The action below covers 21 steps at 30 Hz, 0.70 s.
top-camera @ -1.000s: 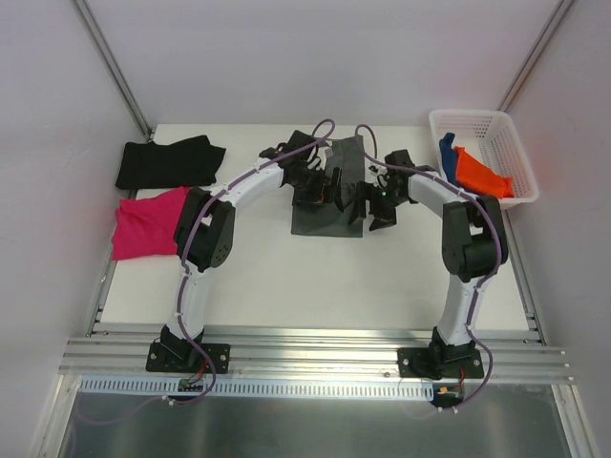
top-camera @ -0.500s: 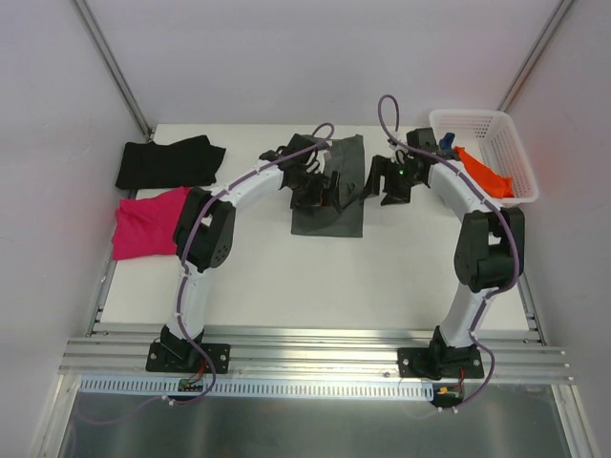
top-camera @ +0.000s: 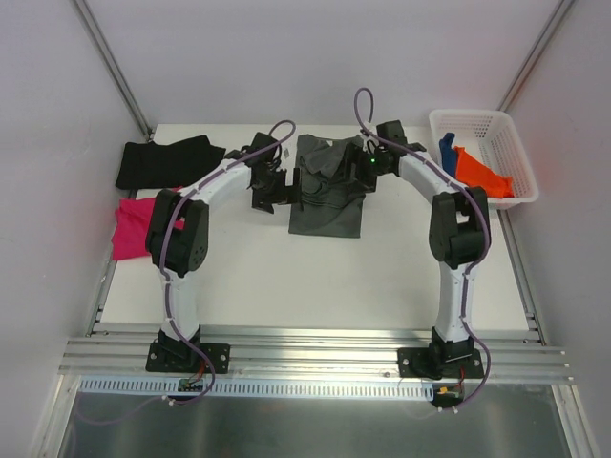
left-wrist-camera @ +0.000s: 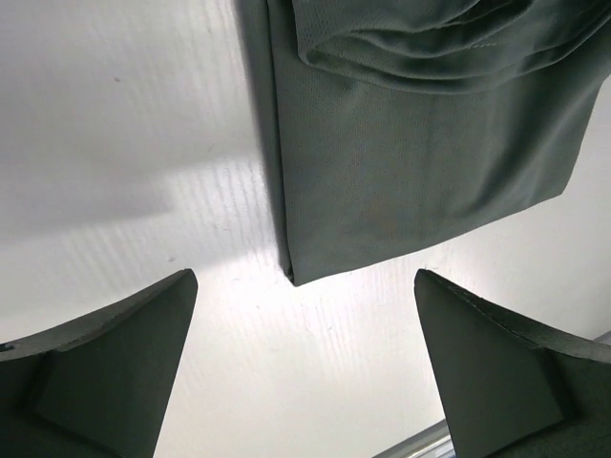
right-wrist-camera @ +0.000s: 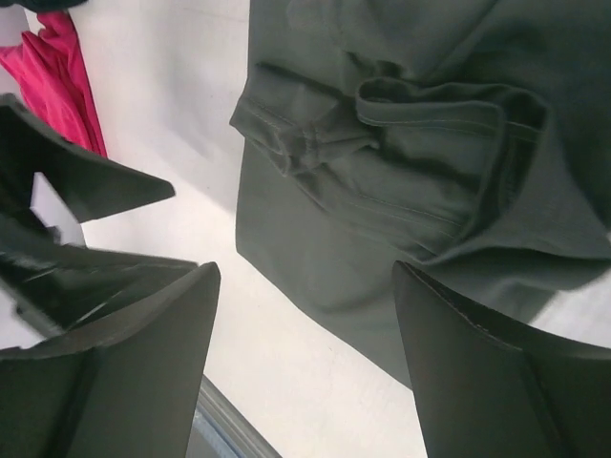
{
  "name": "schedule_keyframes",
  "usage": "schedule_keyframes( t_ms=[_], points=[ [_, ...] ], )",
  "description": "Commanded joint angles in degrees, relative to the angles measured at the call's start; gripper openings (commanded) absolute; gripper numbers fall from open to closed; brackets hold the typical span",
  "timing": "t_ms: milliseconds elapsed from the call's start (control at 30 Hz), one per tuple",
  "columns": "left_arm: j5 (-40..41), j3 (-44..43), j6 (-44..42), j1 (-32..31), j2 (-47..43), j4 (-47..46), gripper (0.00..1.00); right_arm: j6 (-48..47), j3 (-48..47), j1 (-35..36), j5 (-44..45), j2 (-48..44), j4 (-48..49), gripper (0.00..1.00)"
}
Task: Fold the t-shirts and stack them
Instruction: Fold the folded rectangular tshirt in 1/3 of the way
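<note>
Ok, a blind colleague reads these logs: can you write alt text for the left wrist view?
A folded dark grey t-shirt lies on the white table, one corner showing between the spread fingers of the open, empty left tool.

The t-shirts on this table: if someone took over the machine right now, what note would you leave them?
Left gripper: open, empty, over the table by a corner of the dark grey t-shirt.
Right gripper: open, empty, above that shirt's bunched far end.
Black t-shirt and magenta t-shirt lie side by side at the table's left edge. Orange t-shirt and blue t-shirt are in the white basket.
Done: grey shirt partly folded.
Left: finish it, fold the basket shirts, stack all five.
</note>
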<state>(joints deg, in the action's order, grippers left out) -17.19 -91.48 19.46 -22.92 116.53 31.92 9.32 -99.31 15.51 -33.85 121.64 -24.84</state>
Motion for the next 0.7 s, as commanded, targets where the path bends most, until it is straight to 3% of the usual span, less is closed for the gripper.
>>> schedule_keyframes(
  t_ms=[0, 667],
  points=[
    [1.8, 0.1, -2.6, -0.3, -5.6, -0.1, 0.99, 3.3, -4.5, 2.1, -3.2, 1.0, 3.0, 0.77],
    [4.2, -4.1, -2.1, 0.7, -4.8, -0.1, 0.99, 3.4, 1.7, 6.9, -3.1, 0.9, 2.8, 0.77]
  ],
)
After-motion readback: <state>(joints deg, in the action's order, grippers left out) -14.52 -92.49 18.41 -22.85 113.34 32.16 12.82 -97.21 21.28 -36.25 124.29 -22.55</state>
